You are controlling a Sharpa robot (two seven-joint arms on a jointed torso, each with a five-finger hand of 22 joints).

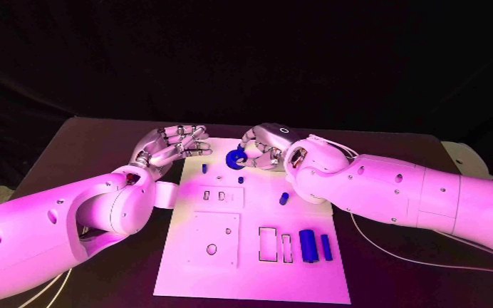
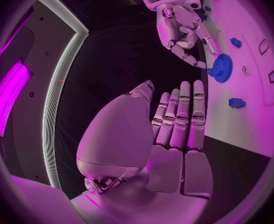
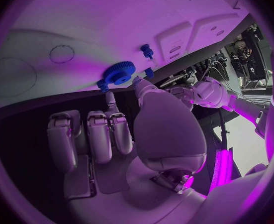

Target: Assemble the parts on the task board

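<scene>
Head view: lying mid-frame on the black bench, the white task board, with several blue parts waiting loose: two blue pegs at lower right, a small blue piece at centre. Sitting at the board's upper edge, the blue gear, with the right hand reaching in from the right and touching it with its fingertips. Judging the assembly as early, most slots showing empty. Hovering at upper left of the board, the left hand, fingers apart, holding nothing.

Left wrist view: stretching up through mid-frame, the left hand, fingers straight and side by side, empty. Showing at upper right, the right hand with fingers meeting the gear on the board.

Right wrist view: curling at lower left, the right hand's fingers; one extended fingertip reaching the gear left of centre. Hard telling whether pinching or merely pressing it.
</scene>
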